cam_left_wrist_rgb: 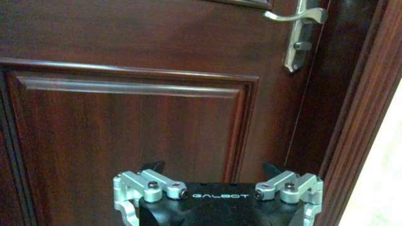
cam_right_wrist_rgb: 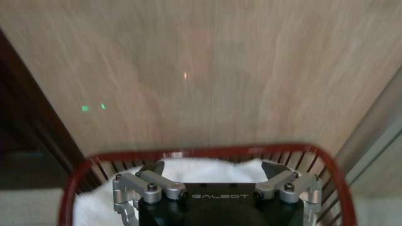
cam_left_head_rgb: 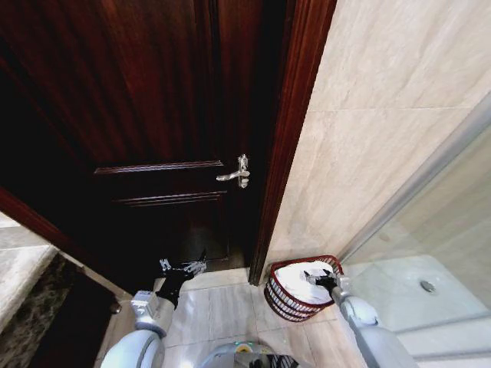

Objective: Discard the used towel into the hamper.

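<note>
1. Spreading apart, the right gripper's [cam_right_wrist_rgb: 212, 170] fingers [cam_right_wrist_rgb: 152, 168] are hovering over the towel [cam_right_wrist_rgb: 207, 168], which is lying inside the hamper [cam_left_head_rgb: 278, 270].
2. Lifting straight up is advisable, clearing the rim.
3. The left gripper [cam_left_head_rgb: 182, 268], fingers apart, is idling near the door [cam_left_head_rgb: 153, 115].

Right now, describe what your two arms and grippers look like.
Both arms have smooth light grey shells ending in black wrists. Each gripper, left and right, has a black body marked GALBOT in pale letters, flanked by silver machined metal brackets with visible screws, and short dark fingers at the tips. No loose cables show.
</note>
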{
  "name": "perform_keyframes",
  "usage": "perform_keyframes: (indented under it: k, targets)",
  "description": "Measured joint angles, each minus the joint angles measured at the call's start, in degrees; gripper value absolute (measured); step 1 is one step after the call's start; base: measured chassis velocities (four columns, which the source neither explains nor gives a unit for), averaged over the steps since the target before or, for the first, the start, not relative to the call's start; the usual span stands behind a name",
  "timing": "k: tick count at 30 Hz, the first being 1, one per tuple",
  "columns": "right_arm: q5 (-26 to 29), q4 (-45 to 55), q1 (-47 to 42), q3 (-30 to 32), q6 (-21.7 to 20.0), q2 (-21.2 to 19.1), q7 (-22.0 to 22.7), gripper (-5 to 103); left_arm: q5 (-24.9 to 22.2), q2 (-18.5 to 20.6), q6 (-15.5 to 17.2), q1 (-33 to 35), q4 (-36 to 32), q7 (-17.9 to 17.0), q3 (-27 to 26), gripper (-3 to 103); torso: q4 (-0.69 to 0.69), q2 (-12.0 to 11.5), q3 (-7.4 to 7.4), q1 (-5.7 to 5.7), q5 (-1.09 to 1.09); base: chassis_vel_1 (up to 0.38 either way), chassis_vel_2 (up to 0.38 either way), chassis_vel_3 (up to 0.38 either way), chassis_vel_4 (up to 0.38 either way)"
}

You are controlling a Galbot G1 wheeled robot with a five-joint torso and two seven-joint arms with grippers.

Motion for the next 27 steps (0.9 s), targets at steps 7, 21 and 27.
perform_keyframes:
  k: [7,21,27]
  targets:
    - [1.5,13.1,-8.3,5.9,1.9,1.3,2.1,100,0.0,0.0,0.0,0.0,0.0,0.0,0.0,100,0.0,0.1,0.07,0.06,0.01,0.0,0.0,0.0,0.0]
    - [2.1,42.6,-27.2,15.5,15.3,14.7,6.9,100,0.0,0.0,0.0,0.0,0.0,0.0,0.0,100,-0.01,0.3,0.16,0.13,0.0,0.0,0.0,0.0,0.0]
    - [-0.3,48.0,-30.4,13.2,19.1,17.5,9.0,100,0.0,0.0,0.0,0.0,0.0,0.0,0.0,100,0.01,0.3,0.18,0.16,-0.01,0.0,0.0,0.0,0.0]
